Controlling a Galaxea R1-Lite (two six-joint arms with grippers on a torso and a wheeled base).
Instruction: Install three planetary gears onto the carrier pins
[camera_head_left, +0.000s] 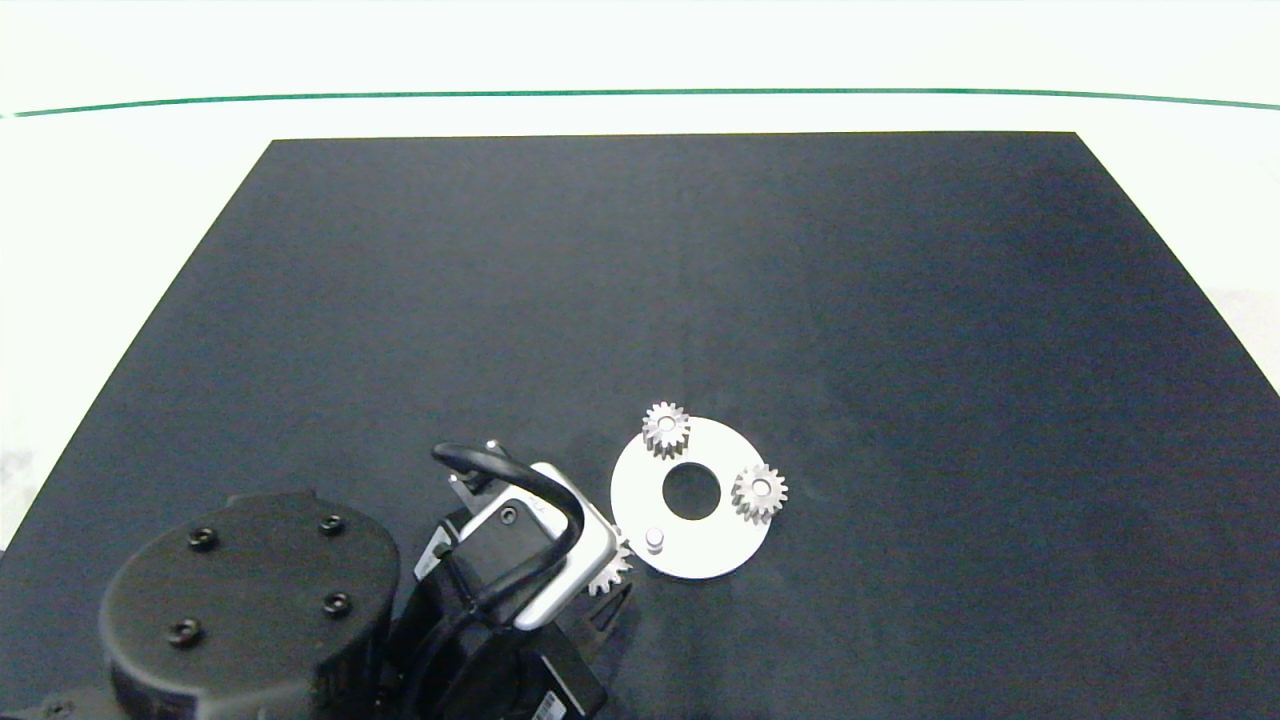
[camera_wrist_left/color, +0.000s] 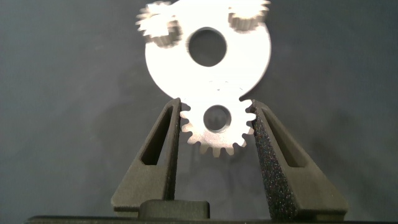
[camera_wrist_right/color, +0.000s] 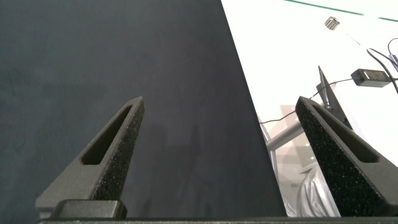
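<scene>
1. Fingers (camera_wrist_left/color: 166, 134) of the left gripper (camera_wrist_left/color: 216, 127) are pinching the third gear (camera_wrist_left/color: 216, 126) by its toothed rim, one foam pad on each side.
2. Seen from above, that held gear (camera_head_left: 610, 570) is peeking out from under the wrist, just beside the near-left edge of the white disc (camera_head_left: 715, 545).
3. From the left wrist, the held gear is overlapping the disc's (camera_wrist_left/color: 168, 65) near edge, its centre hole facing the camera.
4. Two gears are already sitting on pins: one at the disc's far-left rim (camera_head_left: 666, 428), one at its right side (camera_head_left: 759, 491).
5. One bare pin (camera_head_left: 655, 540) is standing upright at the near-left part of the disc, close to the held gear.
6. No readable writing is showing; a small white label at the bottom edge of the left arm (camera_head_left: 270, 610) is too small to read.
7. That arm is reaching in from the near-left corner over the dark mat (camera_head_left: 900, 300) covering the counter (camera_head_left: 120, 200), wrist angled toward the disc, with a black cable (camera_head_left: 530, 490) looping over it.
8. Fingers (camera_wrist_right/color: 106, 155) of the right gripper (camera_wrist_right/color: 217, 155) are spread wide and holding nothing, hanging over the mat's right edge where the pale floor shows below.
</scene>
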